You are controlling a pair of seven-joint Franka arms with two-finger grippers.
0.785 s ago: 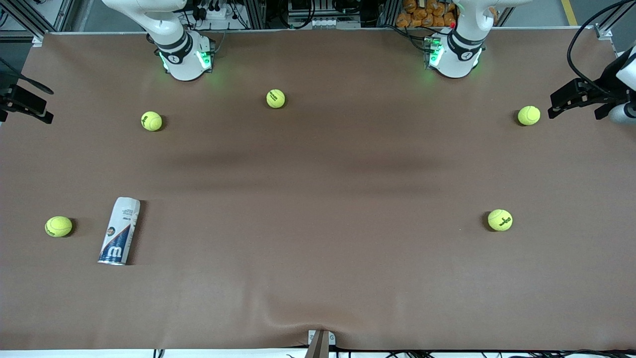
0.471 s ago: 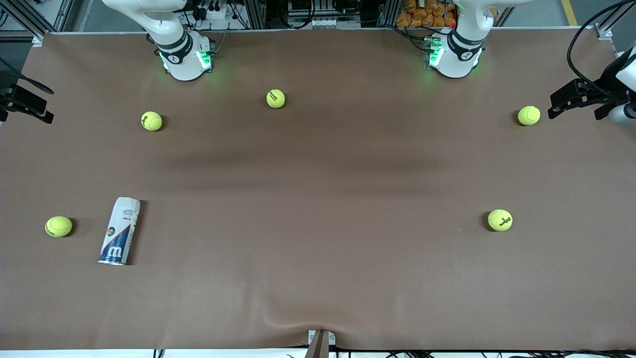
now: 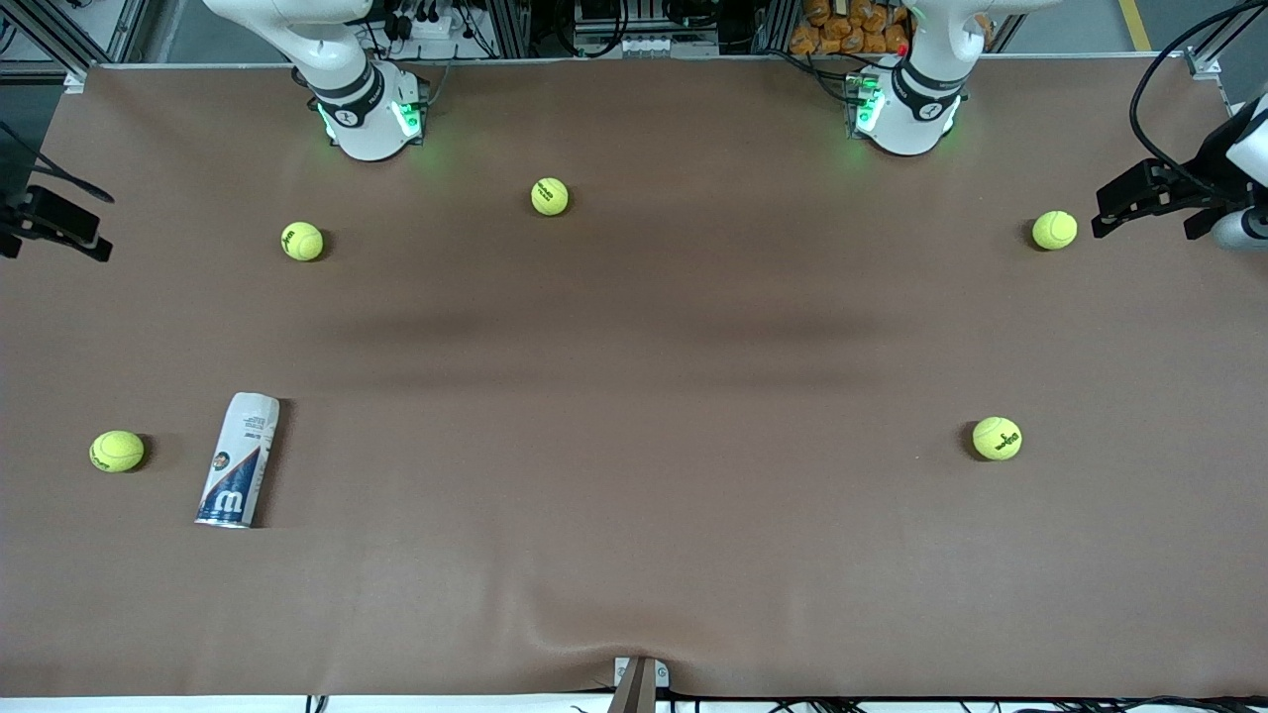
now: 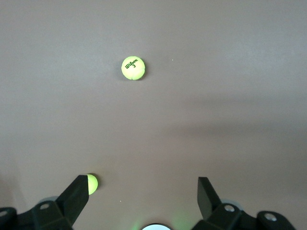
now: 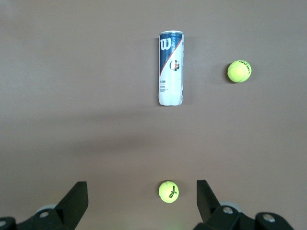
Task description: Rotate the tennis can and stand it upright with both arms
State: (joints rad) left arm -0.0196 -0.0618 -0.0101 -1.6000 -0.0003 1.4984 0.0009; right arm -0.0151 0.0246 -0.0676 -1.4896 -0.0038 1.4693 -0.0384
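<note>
tennis can (image 3: 238, 459): one
tennis balls: five (image 3: 117, 451) (image 3: 301, 241) (image 3: 550, 196) (image 3: 1054, 230) (image 3: 997, 438)
arms: two
tools: two, left tool (image 4: 143, 197), right tool (image 5: 142, 200)
counter (image 3: 634, 396): one

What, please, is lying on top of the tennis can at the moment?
Nothing lies on the tennis can; it rests on its side on the brown table, nothing touching it. Its contents cannot be seen through the label.

We see the tennis can (image 3: 238, 459) lying on its side on the brown table (image 3: 634, 555), toward the right arm's end, with one tennis ball (image 3: 117, 451) just beside it. Four more tennis balls (image 3: 550, 196) lie scattered well apart. The left gripper (image 3: 1149, 198) and right gripper (image 3: 54, 223) show only partly at the table's ends.
</note>
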